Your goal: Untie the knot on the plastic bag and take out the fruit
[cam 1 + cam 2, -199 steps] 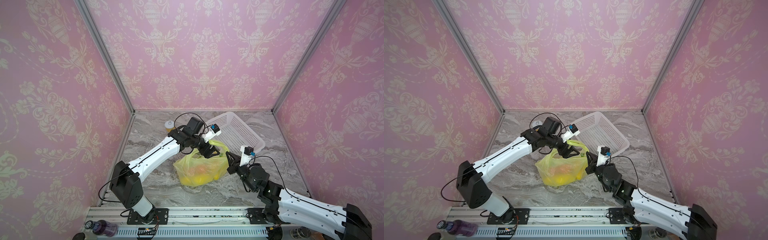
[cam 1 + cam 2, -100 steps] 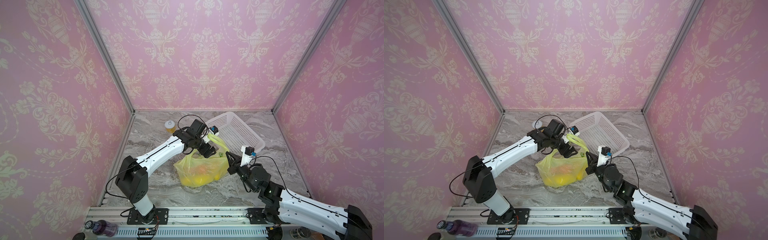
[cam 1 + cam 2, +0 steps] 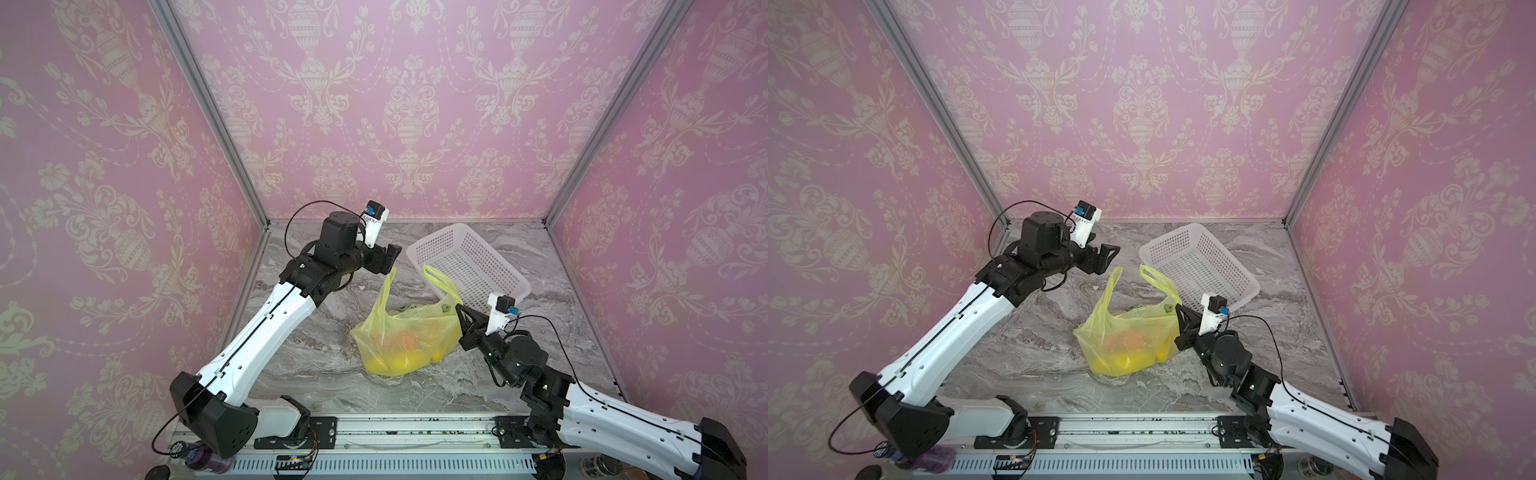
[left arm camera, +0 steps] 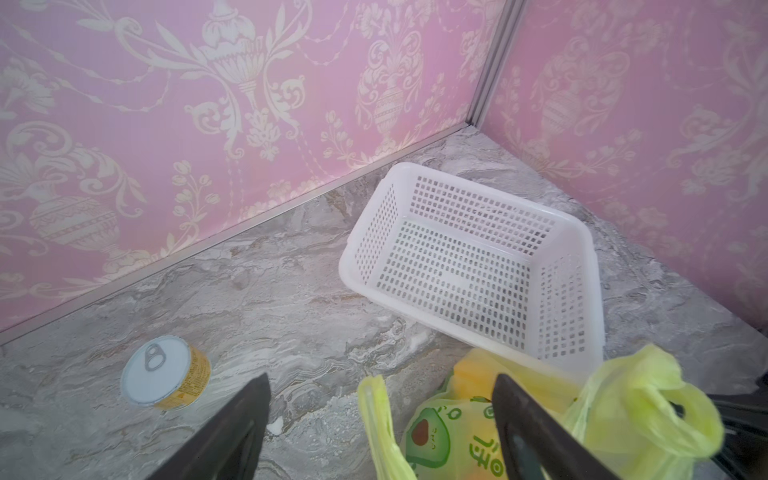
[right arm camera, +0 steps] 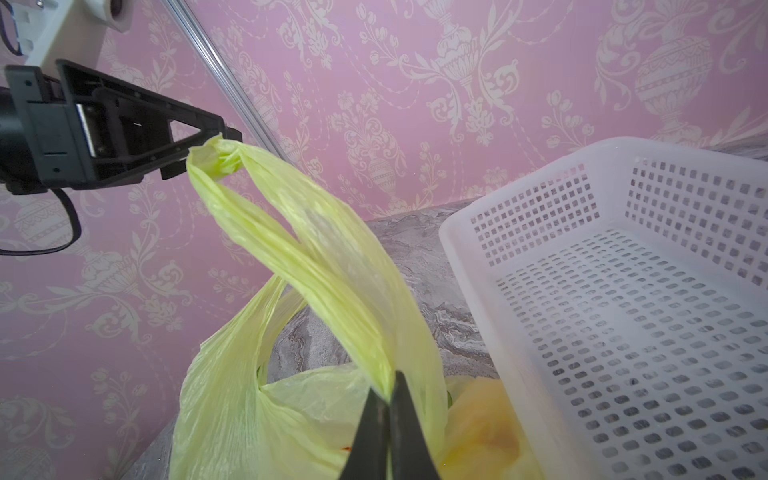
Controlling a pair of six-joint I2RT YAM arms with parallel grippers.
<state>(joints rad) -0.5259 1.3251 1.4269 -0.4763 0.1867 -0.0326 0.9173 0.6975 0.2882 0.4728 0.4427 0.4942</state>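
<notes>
The yellow-green plastic bag (image 3: 409, 338) sits on the marble table, and orange and yellow fruit (image 3: 397, 345) shows through its skin. No knot is in view; the two handle strips stand apart. My right gripper (image 3: 459, 309) is shut on the base of the handle strip nearer the basket, seen in the right wrist view (image 5: 390, 399). My left gripper (image 3: 395, 255) hangs open above the other handle strip (image 3: 389, 286). In the left wrist view that strip (image 4: 374, 415) rises between the spread fingers of the left gripper (image 4: 381, 376), touching neither.
A white perforated basket (image 3: 453, 227) lies empty behind the bag, close to the right handle. A white-lidded gold can (image 4: 162, 374) stands on the table left of the left gripper. Pink walls close in the back and sides.
My left gripper has drawn back to the left, away from the basket, and the bag's left handle strip now stands up under it. The right gripper has kept its hold and place.
</notes>
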